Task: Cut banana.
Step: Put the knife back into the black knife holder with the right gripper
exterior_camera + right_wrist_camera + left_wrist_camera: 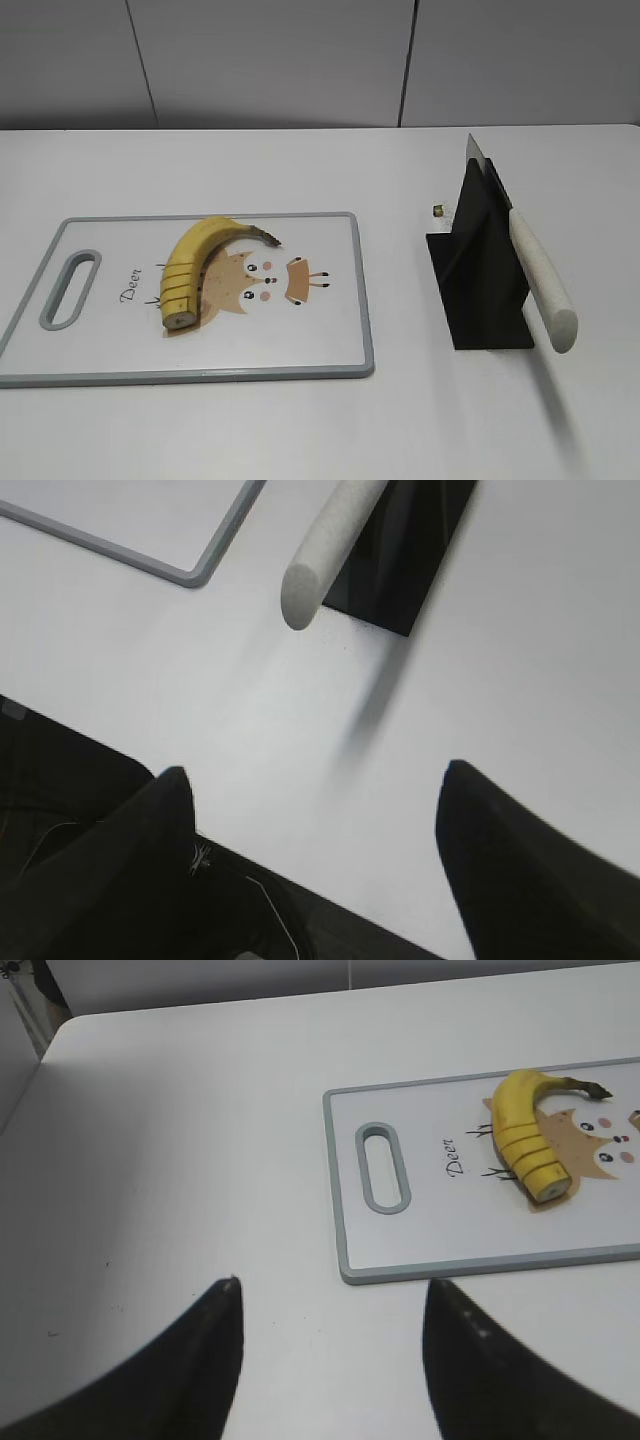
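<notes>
The banana (pixel 195 268) lies on the cutting board (pixel 330 345), its blunt end already sliced crosswise into several rounds that sit together in a row, the stem end uncut. The knife (pixel 535 275) rests in its black stand (pixel 478 290), handle jutting toward me. I judge the cutting either finished or paused, with the tool parked.

My left claw (pixel 330 1360) hangs high over the bare surface (pixel 180 1160), released, its two fingers spread wide with nothing between them. The board lies ahead and to its right, and the banana farther right still, well apart from me. My right claw (pixel 315 865) is likewise spread and empty, hovering near the front edge of the surface. The knife's pale handle tip points down at it from ahead and slightly left, near but not touching.

If more slices are wanted, my right claw must move forward, close round that handle and lift the blade clear of the stand, while my left crosses to steady the stem end of the fruit.
</notes>
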Controlling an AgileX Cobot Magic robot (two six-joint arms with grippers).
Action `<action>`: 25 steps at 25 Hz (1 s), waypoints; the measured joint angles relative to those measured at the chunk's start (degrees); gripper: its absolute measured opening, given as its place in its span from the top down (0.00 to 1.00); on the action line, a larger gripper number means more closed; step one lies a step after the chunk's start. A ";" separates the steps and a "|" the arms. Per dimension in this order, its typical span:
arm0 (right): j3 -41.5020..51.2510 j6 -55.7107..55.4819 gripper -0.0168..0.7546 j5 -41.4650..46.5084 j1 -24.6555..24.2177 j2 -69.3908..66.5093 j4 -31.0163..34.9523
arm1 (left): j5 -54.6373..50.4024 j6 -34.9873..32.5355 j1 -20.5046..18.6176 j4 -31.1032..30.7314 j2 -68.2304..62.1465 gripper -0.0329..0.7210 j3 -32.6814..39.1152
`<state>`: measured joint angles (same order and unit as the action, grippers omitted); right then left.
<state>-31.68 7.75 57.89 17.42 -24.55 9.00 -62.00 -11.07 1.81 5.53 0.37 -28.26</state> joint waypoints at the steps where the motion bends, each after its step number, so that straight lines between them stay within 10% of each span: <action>1: 0.72 0.07 0.24 0.12 0.00 1.88 0.00 | 0.00 0.00 0.00 0.00 0.00 0.22 0.00; 25: 2.75 2.59 0.24 2.40 -4.42 24.88 0.47 | 0.07 0.00 -0.05 0.00 0.00 0.22 0.00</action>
<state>-28.93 10.35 60.29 13.00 0.33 9.48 -61.93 -11.07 1.76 5.53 0.37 -28.26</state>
